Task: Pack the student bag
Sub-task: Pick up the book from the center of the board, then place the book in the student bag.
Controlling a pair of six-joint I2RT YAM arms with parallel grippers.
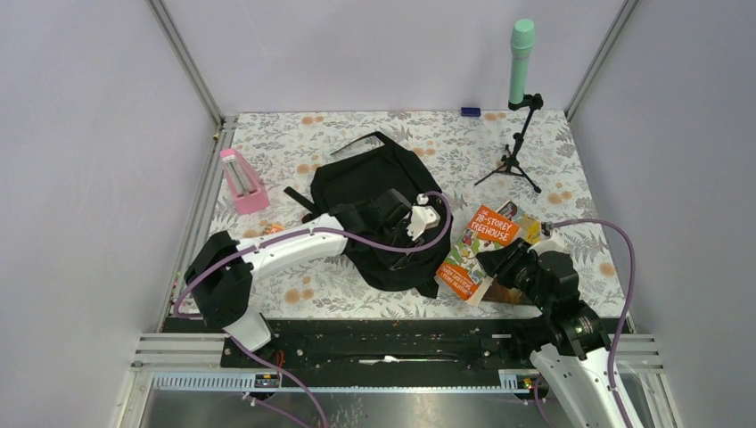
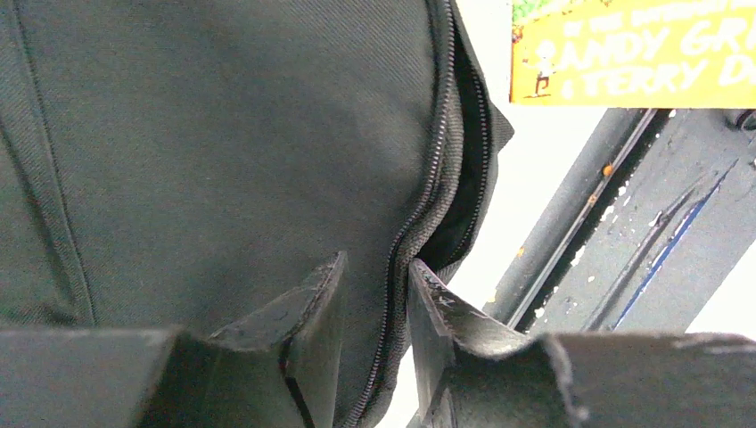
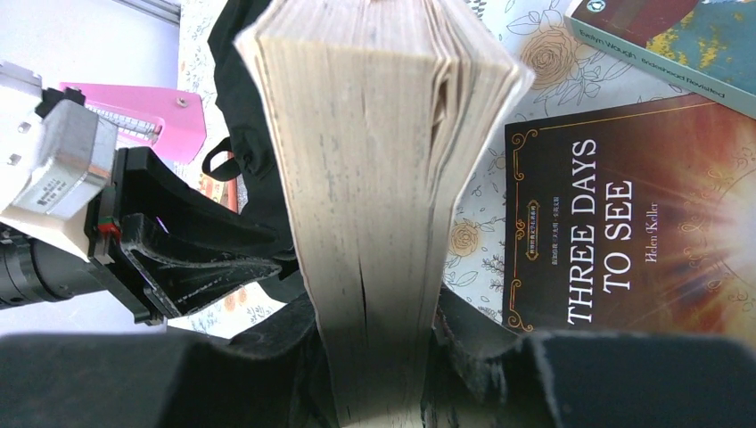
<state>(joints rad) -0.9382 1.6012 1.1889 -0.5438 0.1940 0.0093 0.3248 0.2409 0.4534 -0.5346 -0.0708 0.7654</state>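
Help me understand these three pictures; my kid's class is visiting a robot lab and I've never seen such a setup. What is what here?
The overhead view shows two robot arms fixed at the table's near edge. The other two pictures come from small cameras on each wrist, looking past that arm's own fingers.

On the flowered table lies a black backpack, some books, a pink stapler-like item and a small tripod with a green stick.

The left gripper straddles the backpack's fabric along its zipper. The right gripper is closed on a thick orange-covered book, seen page-edge on in its own camera. Another book, "Three Days to See", lies flat beside it.
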